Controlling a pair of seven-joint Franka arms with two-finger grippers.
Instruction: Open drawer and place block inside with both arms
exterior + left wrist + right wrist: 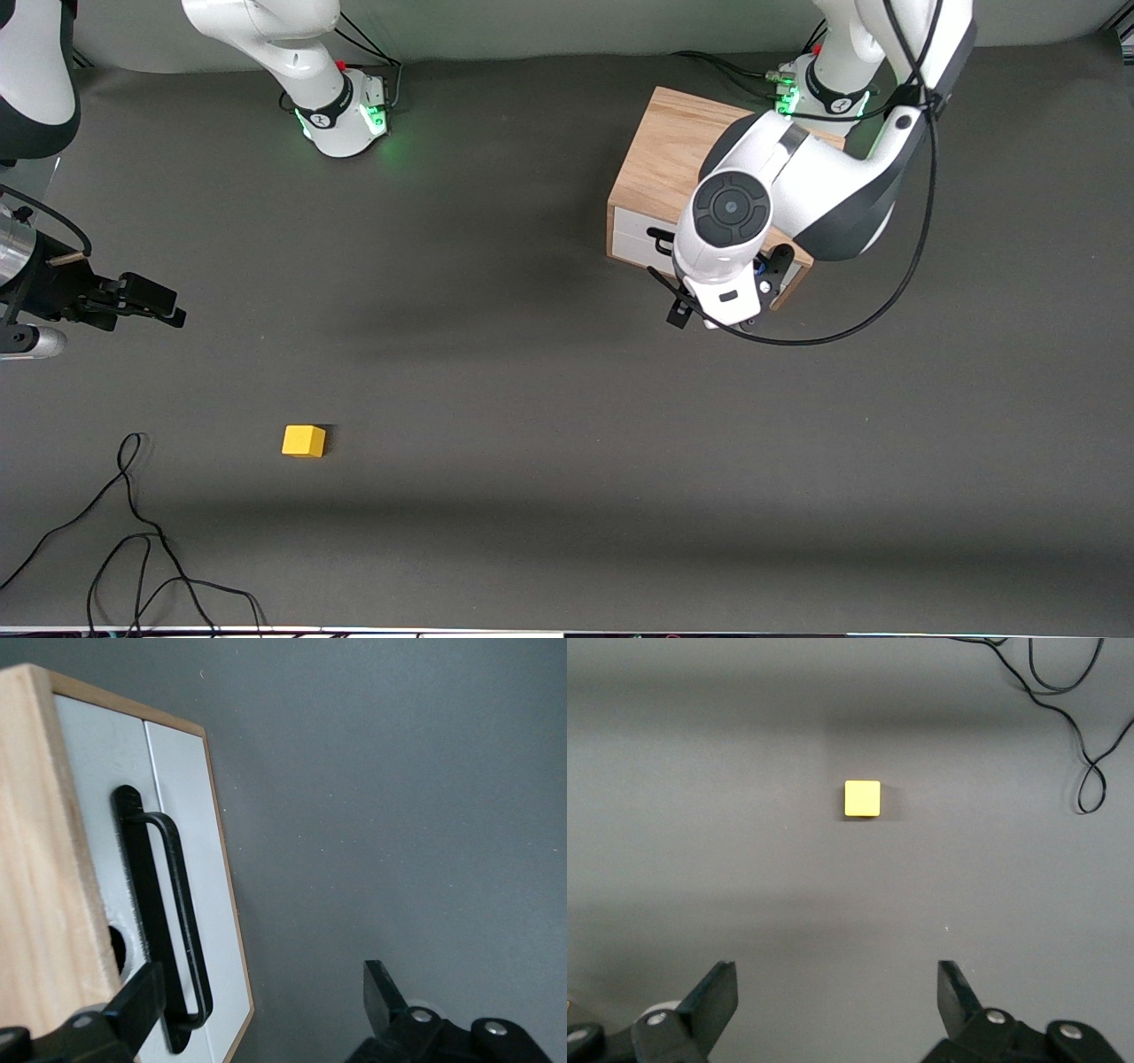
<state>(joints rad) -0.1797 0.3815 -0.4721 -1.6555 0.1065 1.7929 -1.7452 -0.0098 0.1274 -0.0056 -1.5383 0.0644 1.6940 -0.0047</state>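
The light oak box stands near the left arm's base. Its drawer with the white front looks shut, and the black bar handle is partly hidden by the left arm. My left gripper hangs open just in front of the drawer. In the left wrist view one of the fingers is beside the end of the handle, the other over bare table. The yellow block lies on the table toward the right arm's end. My right gripper is open and empty.
A loose black cable lies on the grey table near the front edge, nearer to the front camera than the block; it also shows in the right wrist view. The left arm's black cable hangs beside the box.
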